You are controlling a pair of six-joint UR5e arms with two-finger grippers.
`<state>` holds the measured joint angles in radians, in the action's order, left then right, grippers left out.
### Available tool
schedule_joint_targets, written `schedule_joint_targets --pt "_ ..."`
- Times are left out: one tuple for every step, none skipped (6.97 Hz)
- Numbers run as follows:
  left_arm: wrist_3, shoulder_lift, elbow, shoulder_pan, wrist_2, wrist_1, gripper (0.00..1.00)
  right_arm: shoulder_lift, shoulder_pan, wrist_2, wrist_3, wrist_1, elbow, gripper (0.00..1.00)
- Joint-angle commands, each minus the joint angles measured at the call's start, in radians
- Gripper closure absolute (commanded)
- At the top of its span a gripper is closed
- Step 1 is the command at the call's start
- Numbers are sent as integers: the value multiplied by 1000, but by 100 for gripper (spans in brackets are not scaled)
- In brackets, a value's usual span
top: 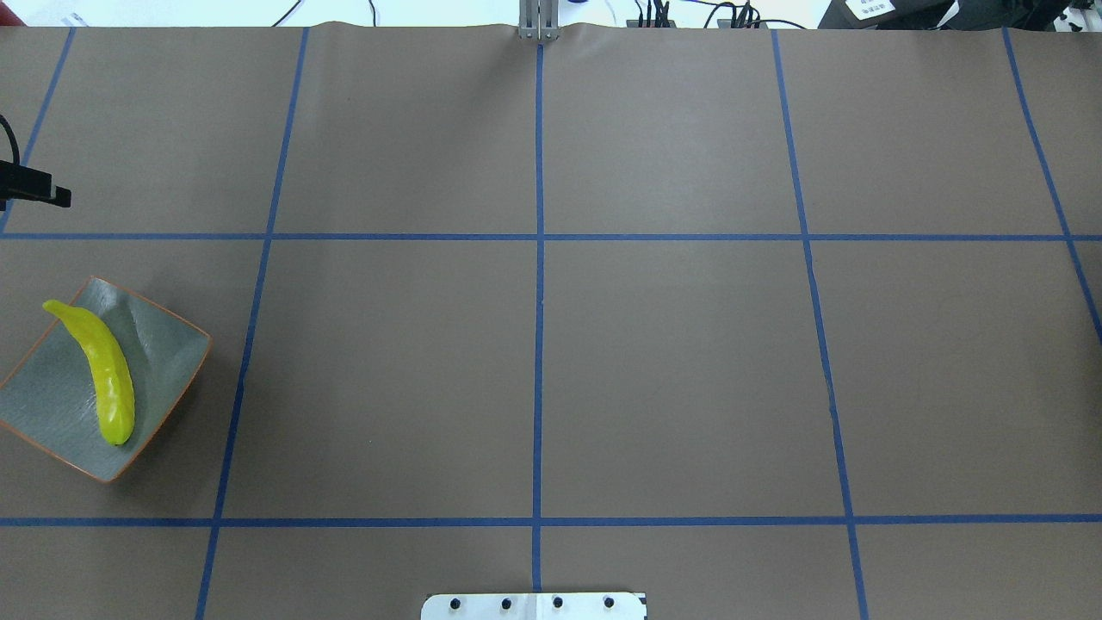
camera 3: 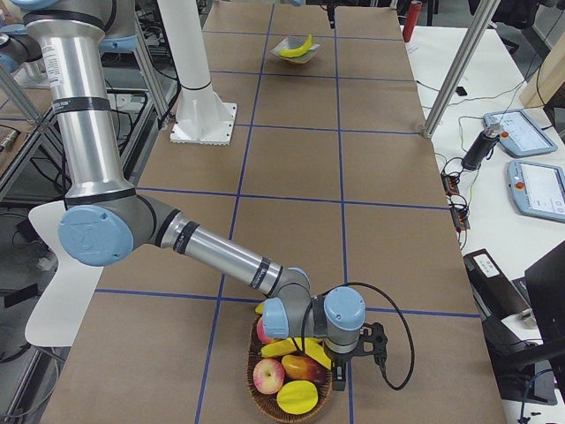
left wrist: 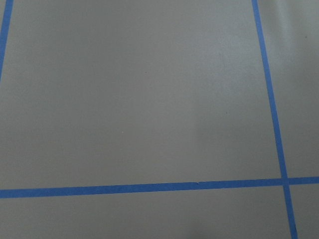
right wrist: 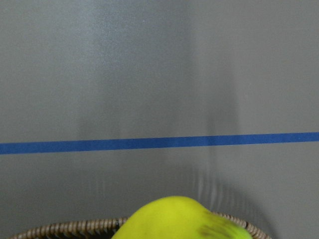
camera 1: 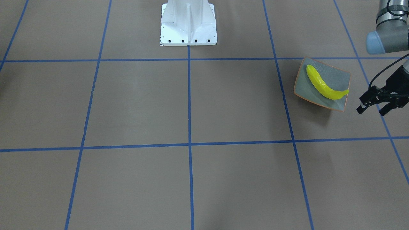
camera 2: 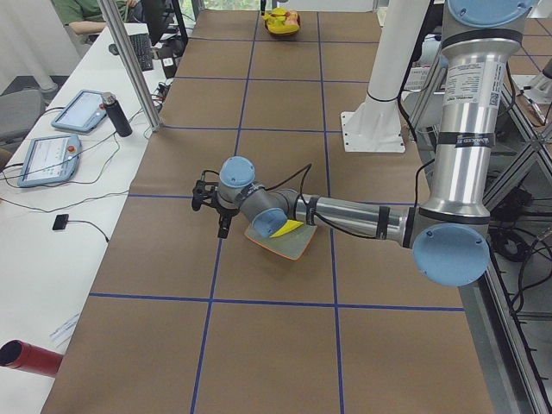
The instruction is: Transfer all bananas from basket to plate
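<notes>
One bright yellow banana [camera 1: 324, 84] lies diagonally on the grey-blue plate [camera 1: 338, 76], which sits near the table's left end. My left gripper [camera 1: 372, 110] hovers just beyond the plate's outer side, open, with nothing between its fingers. The wicker basket [camera 3: 258, 402] stands at the table's right end and holds bananas [camera 3: 290, 347] among other fruit. My right gripper [camera 3: 339, 378] hangs at the basket's rim, above the fruit. It is open. The right wrist view shows a yellow fruit [right wrist: 174, 219] over the basket rim [right wrist: 65, 229].
Red apples [camera 3: 269, 375] and a round yellow fruit [camera 3: 296, 397] share the basket. The white robot base [camera 1: 188, 24] stands at the table's middle rear edge. Tablets and a dark bottle [camera 2: 116, 112] lie on the side desk past the table.
</notes>
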<state>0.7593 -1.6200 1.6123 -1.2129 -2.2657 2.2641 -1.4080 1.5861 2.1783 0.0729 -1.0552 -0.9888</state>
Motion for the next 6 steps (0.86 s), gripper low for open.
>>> schedule_joint_targets --pt "0 0 0 1 0 0 0 9 -2 0 1 0 18 4" --pt "0 0 0 3 0 0 0 9 -3 1 1 0 19 4" --pt "0 0 0 3 0 0 0 9 -6 0 1 0 22 6" --pt "0 0 0 3 0 0 0 9 -9 1 2 0 24 12" --pt "-2 -1 -2 3 0 0 0 9 -11 5 2 0 24 26" --pt "-2 -1 -2 3 0 0 0 9 -12 5 4 0 24 38"
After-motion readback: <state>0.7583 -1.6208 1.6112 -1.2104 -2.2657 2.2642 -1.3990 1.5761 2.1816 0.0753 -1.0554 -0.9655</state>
